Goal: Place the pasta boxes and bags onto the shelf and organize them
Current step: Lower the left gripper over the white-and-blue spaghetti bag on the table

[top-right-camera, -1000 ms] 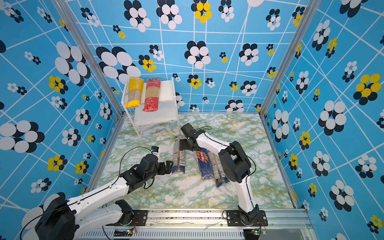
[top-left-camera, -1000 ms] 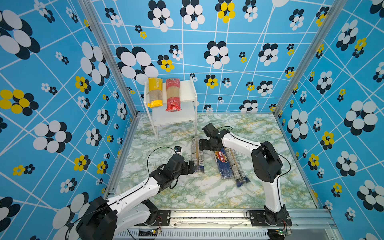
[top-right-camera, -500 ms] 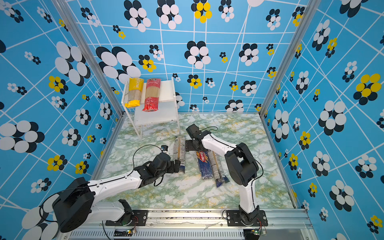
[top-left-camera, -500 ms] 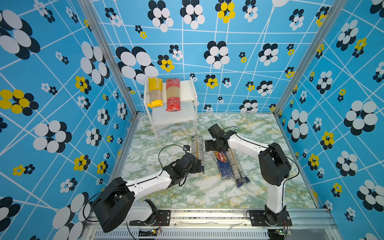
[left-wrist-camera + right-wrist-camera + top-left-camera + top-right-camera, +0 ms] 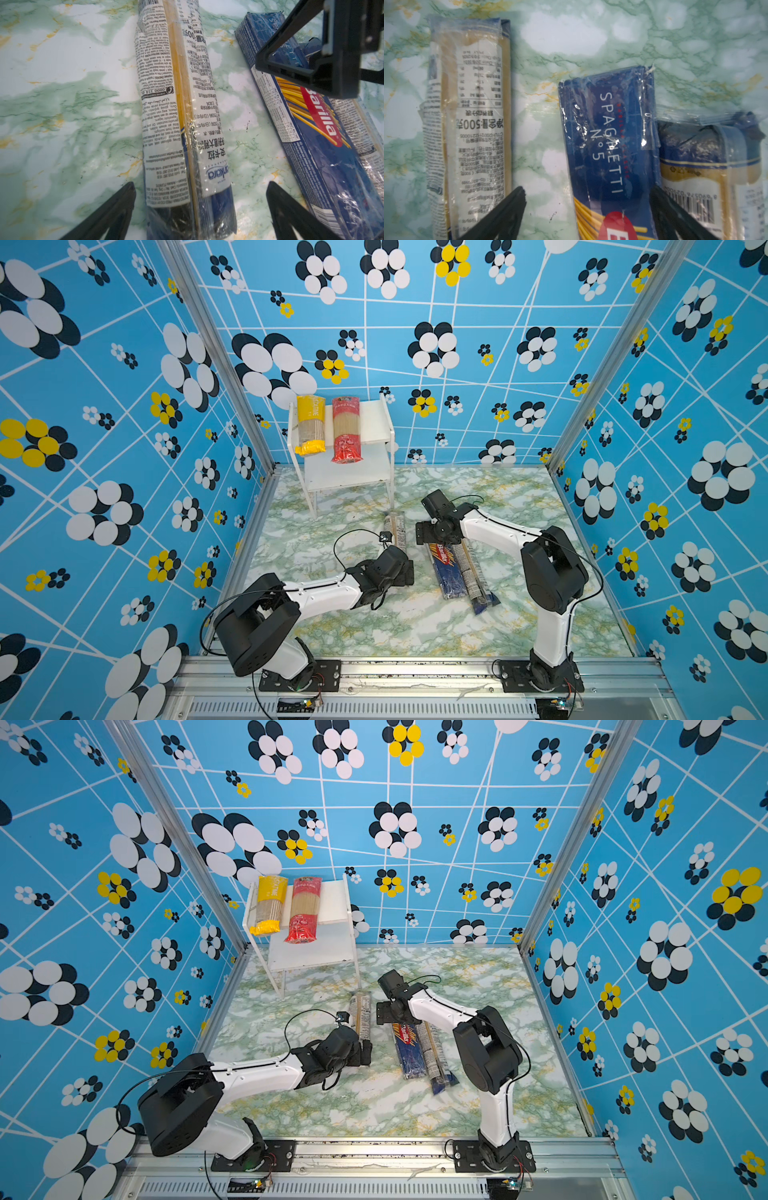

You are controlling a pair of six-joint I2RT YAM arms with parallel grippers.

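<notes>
Left hand (image 5: 200, 187) is wide open, straddling one end of the text-covered bag (image 5: 182, 104) on the bench (image 5: 62, 114). I'd centre it, drop lower and squeeze gently so the spaghetti doesn't snap. Right hand (image 5: 587, 191) is open too, with the Barilla box (image 5: 608, 135) just under it.

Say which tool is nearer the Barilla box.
Right. The right tool hangs open over the far end of the Barilla box; the left tool straddles the lone text-covered bag beside it.
</notes>
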